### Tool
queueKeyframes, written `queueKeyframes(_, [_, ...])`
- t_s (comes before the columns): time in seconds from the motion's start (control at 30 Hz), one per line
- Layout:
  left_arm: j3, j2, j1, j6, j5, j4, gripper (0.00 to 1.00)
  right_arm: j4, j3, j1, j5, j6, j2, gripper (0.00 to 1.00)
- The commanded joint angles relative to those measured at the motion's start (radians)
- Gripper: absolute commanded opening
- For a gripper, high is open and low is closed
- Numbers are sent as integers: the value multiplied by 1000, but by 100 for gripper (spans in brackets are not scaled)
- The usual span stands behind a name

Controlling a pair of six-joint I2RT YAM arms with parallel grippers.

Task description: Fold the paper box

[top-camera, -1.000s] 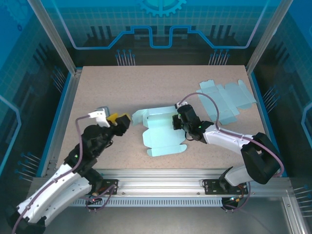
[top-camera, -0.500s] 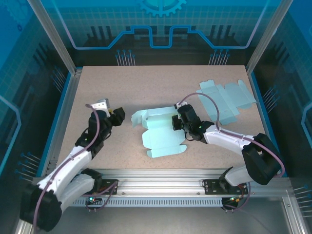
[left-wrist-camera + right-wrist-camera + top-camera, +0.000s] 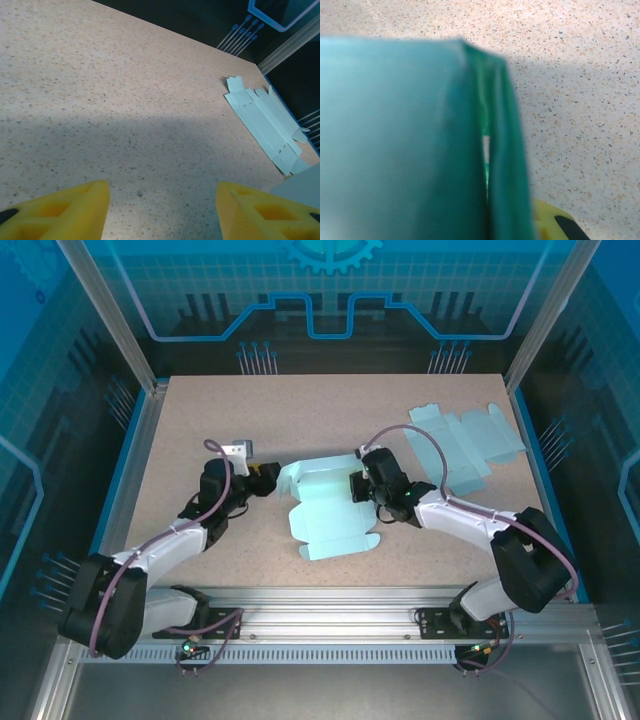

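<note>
On the tabletop (image 3: 250, 420), near its middle, our box (image 3: 325, 520) lies only partly folded, right gripper (image 3: 356, 486) pinching one wall, left gripper (image 3: 270, 478) spread empty beside it.

The worktop (image 3: 300, 410) is matt beige laminate, finely speckled. The paper box (image 3: 330, 515) is thin pale-teal card, smooth and matt. The left end effector (image 3: 161, 200) has fingers (image 3: 75, 207) of smooth yellow plastic. The frame rail (image 3: 330, 602) is brushed metal.

Speckled table (image 3: 200, 420): part-folded paper box (image 3: 325, 515) at centre, flat box blank (image 3: 465, 445) far right.
</note>
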Motion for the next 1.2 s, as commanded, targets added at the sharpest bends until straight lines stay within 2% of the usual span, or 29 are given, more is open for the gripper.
queueKeyframes(0.0, [-19, 20, -40, -10, 69, 82, 59, -22, 48, -22, -18, 30, 29, 0])
queueKeyframes(0.13, [-18, 55, -89, -18, 84, 122, 59, -34, 52, -30, -26, 45, 54, 0])
queueKeyframes(0.37, [-30, 80, -126, 0, 94, 152, 59, -48, 52, -41, -26, 51, 79, 0])
queueKeyframes(0.87, [-57, 6, -155, 83, 125, 61, 59, -50, 94, -55, -52, 52, 107, 0])
queueKeyframes(1.17, [-3, 36, -167, 141, 115, 32, 60, -36, 84, -49, -84, 29, 102, 0])
